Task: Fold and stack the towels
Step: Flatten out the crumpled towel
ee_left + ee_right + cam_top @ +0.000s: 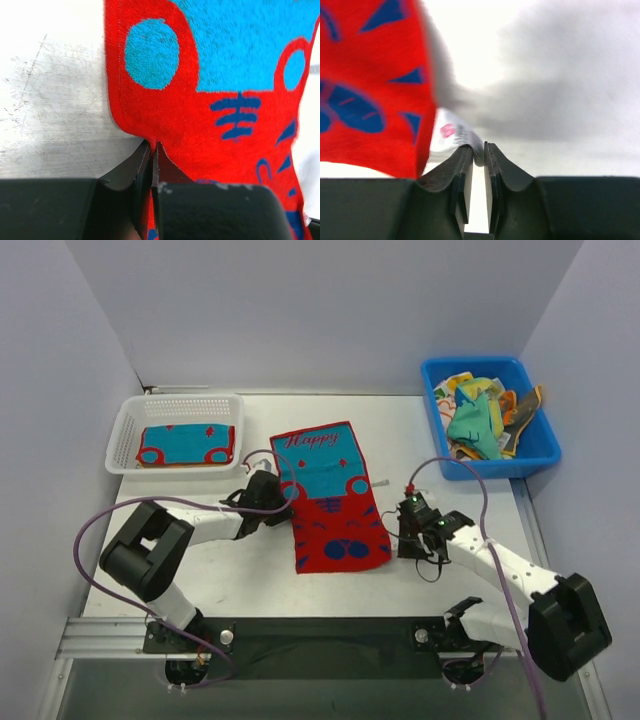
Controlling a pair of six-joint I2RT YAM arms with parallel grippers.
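A red towel [330, 502] with a teal panel and blue prints lies spread flat at the table's middle. My left gripper [284, 502] sits at its left edge, jaws shut on the red hem [150, 135]. My right gripper [394, 533] is at the towel's right edge near the lower corner. Its jaws are slightly open at the white care label [457, 136] that sticks out from the red cloth [370, 90]. A folded towel [187, 444] of the same pattern rests in the white mesh basket [125, 430]. Several crumpled towels [480, 415] fill the blue bin [535, 445].
The basket stands at the back left and the bin at the back right, near the table's right edge. Purple cables loop from both arms over the near part of the table [230, 570]. Grey walls close in the back and sides.
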